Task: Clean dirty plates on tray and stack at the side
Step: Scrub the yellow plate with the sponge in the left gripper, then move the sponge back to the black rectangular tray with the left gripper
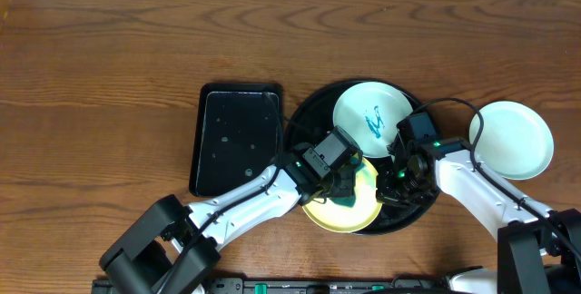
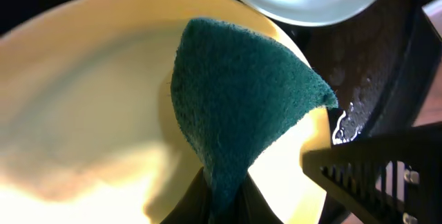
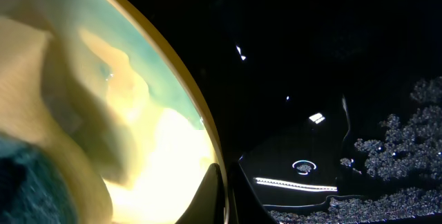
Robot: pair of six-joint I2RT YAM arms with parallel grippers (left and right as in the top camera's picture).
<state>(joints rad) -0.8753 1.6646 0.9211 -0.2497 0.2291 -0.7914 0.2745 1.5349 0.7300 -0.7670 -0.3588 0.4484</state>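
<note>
- Overhead: I count three plates. The yellow plate point(image 1: 336, 214) lies over the near rim of the round black tray point(image 1: 315, 103), the stained white plate point(image 1: 359, 108) sits in it, and an unstained pale plate point(image 1: 511, 138) rests on the table beside it.
- Left wrist: the left gripper point(image 2: 221, 196) is clamped on one soft green sponge point(image 2: 242, 92), which touches the yellow plate.
- Right wrist: the right gripper point(image 3: 219, 196) is closed on that plate's thin rim. I judge the plate rigid, light and wet-slippery, so I would grip it at the rim.

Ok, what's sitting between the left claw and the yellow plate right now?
The green sponge: the left claw pinches it, and it spreads onto the yellow plate. The left wrist view shows it.
</note>
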